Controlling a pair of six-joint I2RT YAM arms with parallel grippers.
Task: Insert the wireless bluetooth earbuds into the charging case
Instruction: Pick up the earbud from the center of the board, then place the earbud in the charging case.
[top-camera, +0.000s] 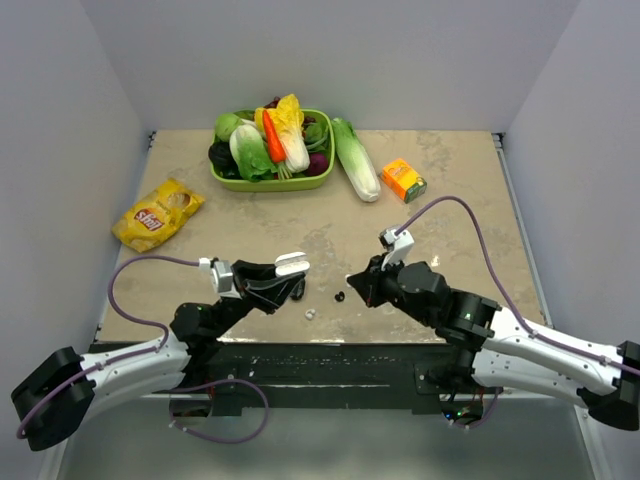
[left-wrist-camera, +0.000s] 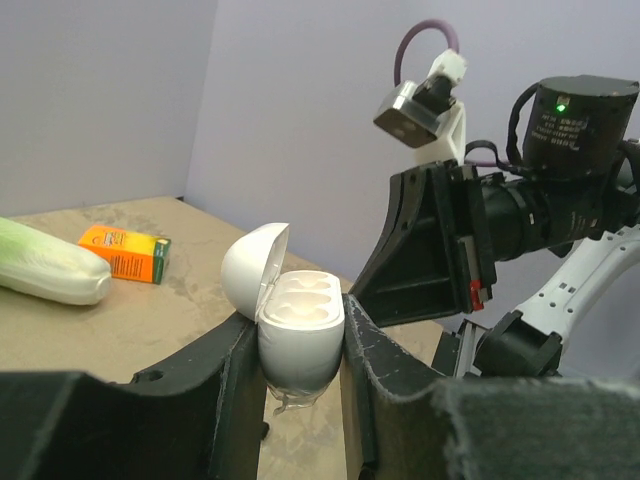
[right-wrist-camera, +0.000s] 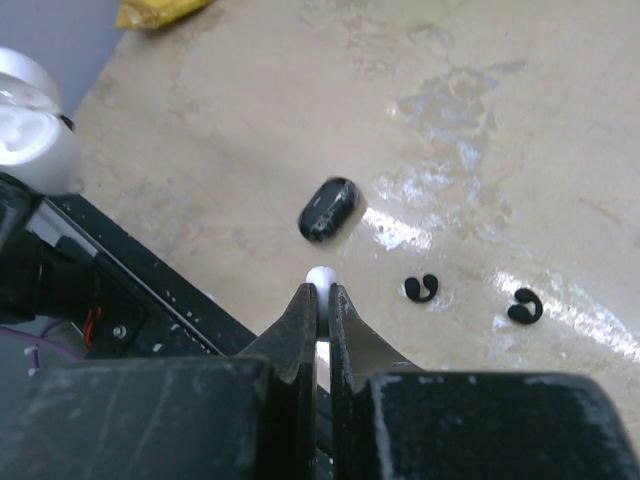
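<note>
My left gripper (left-wrist-camera: 300, 400) is shut on the white charging case (left-wrist-camera: 300, 340) and holds it upright with the lid (left-wrist-camera: 252, 268) swung open; both sockets show empty. In the top view the case (top-camera: 292, 263) sits just left of the table's front middle. My right gripper (right-wrist-camera: 322, 295) is shut on a white earbud (right-wrist-camera: 320, 276), well above the table. A glossy black case (right-wrist-camera: 328, 208) lies just beyond its tips, seen from above as a dark speck (top-camera: 339, 296). Another small white bud (top-camera: 309, 313) lies near the front edge.
Two tiny black hook-shaped pieces (right-wrist-camera: 421, 288) (right-wrist-camera: 524, 306) lie right of the right gripper's tips. A green basket of vegetables (top-camera: 222, 176), a cabbage (top-camera: 356, 160) and an orange box (top-camera: 404, 180) stand at the back. A yellow chip bag (top-camera: 157, 213) lies at left.
</note>
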